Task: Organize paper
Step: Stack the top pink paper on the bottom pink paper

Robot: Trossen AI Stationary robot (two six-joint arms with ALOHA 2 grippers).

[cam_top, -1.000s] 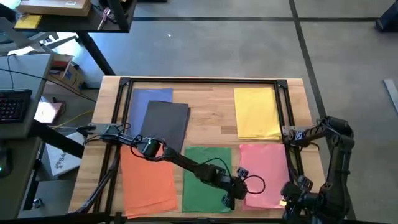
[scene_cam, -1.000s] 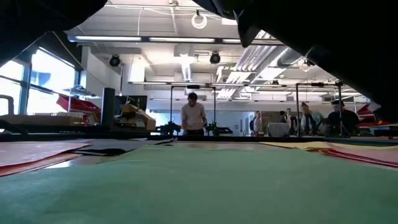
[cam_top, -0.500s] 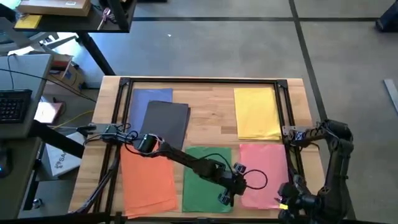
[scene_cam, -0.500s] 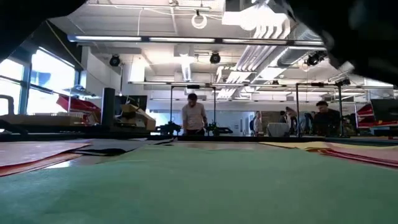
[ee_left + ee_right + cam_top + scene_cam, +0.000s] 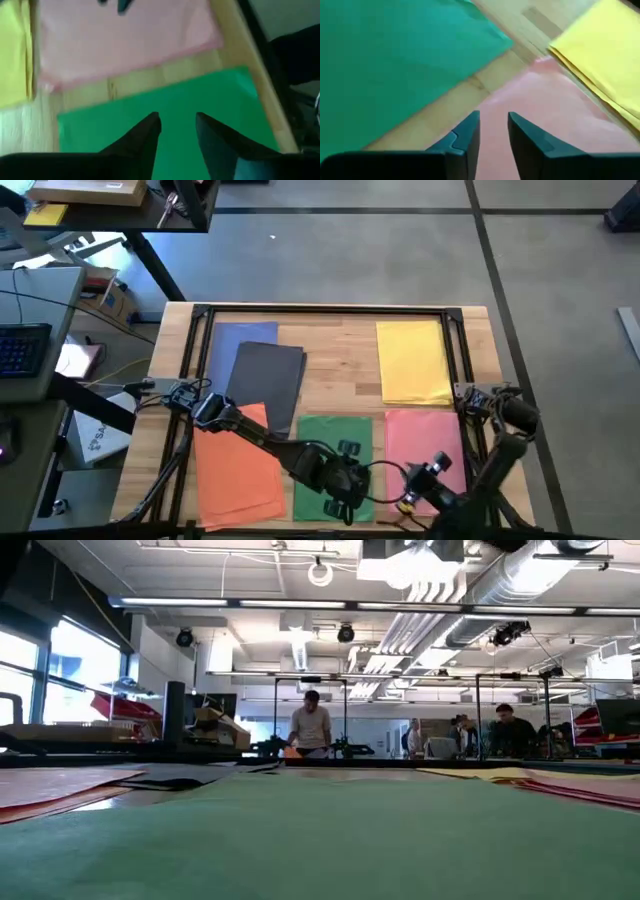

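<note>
Six stacks of paper lie flat on the wooden table: blue and dark grey at the far left, yellow at the far right, orange, green and pink along the near edge. My left gripper is over the green paper, fingers slightly open with nothing between them, pointing toward the pink stack. My right gripper is over the pink paper, also slightly open and holding nothing.
A black metal frame runs around the table top. In the low view the green sheet fills the foreground. People stand in the room beyond the table. A desk with a keyboard stands left of the table.
My left gripper has moved toward the table's left edge, from the green-pink border to over the green paper. My right arm has swung from the near right corner toward the left, bringing its gripper over the pink paper. The papers have stayed in place.
</note>
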